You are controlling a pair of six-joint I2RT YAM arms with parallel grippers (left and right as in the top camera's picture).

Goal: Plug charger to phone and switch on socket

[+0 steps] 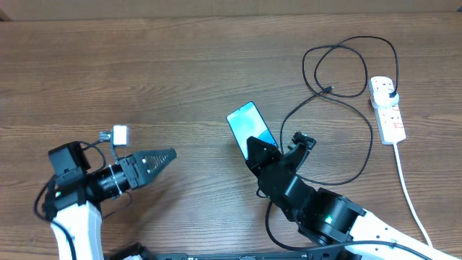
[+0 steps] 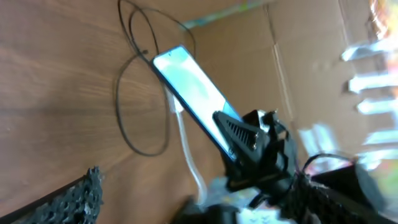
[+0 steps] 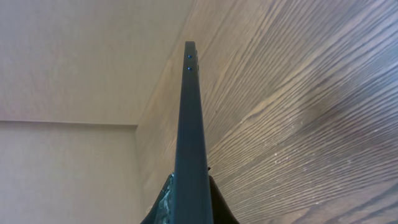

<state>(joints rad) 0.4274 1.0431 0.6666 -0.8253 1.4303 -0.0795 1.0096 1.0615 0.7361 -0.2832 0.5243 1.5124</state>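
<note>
right gripper (image 1: pixel 264 153) clamps phone (image 1: pixel 248 124) near end, long axis far-left; charger (image 1: pixel 328 89) tip lies far-right, probably loose; left gripper (image 1: pixel 164 157) wide, empty, farther away.

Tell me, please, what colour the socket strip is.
The socket is white with small red markings, clearest in the overhead view.
</note>
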